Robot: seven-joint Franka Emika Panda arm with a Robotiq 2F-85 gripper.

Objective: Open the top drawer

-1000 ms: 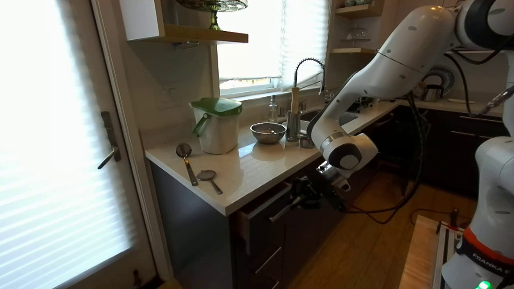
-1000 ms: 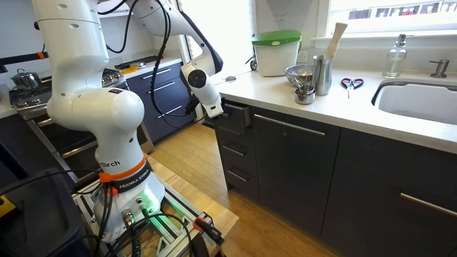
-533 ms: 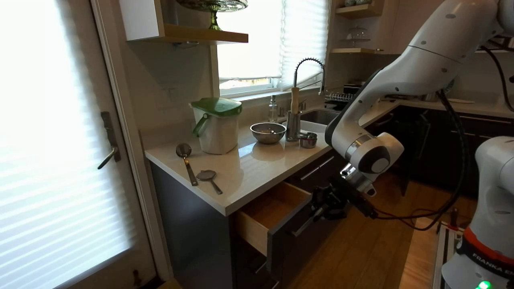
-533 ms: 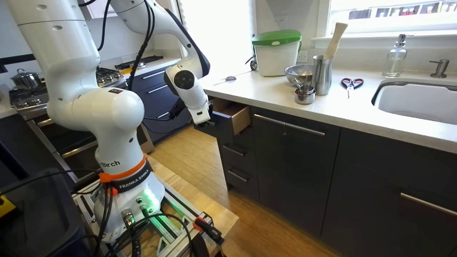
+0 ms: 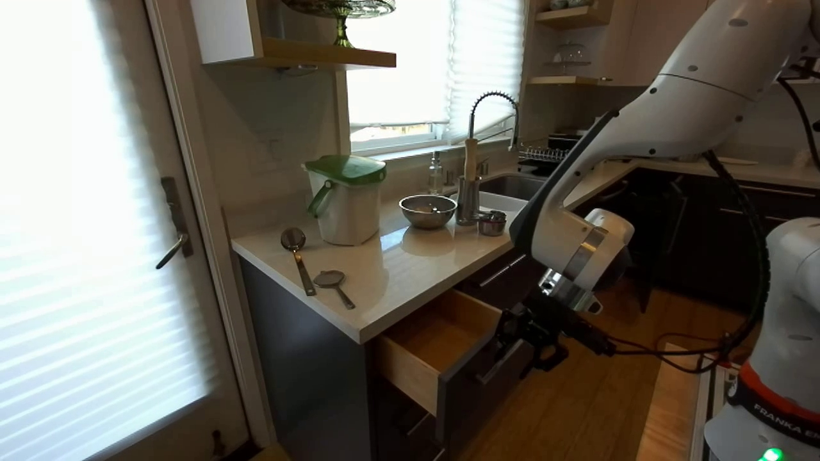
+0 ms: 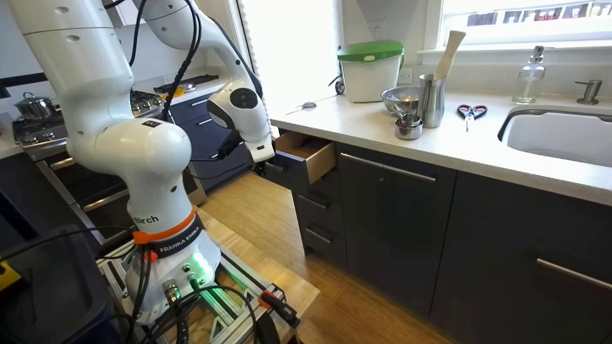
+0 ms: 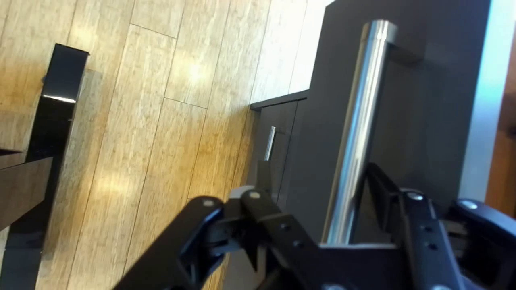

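The end effector (image 7: 318, 177), jaws spread and unclamped, straddles the handle (image 7: 354, 133) of the extended top drawer (image 5: 413, 378); a metal cup (image 6: 431, 102) holds a wooden utensil (image 6: 449, 55).

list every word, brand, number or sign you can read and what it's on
"-Birch" (start possibly hidden): on the white arm, just above the orange band
"FRANKA EMIKA": on the dark band below the orange one
"FRANKA E", the rest cut off by the picture edge: same dark band, in an exterior view
Small dark label higher on the arm: too small to read
Wrist view: no readable text
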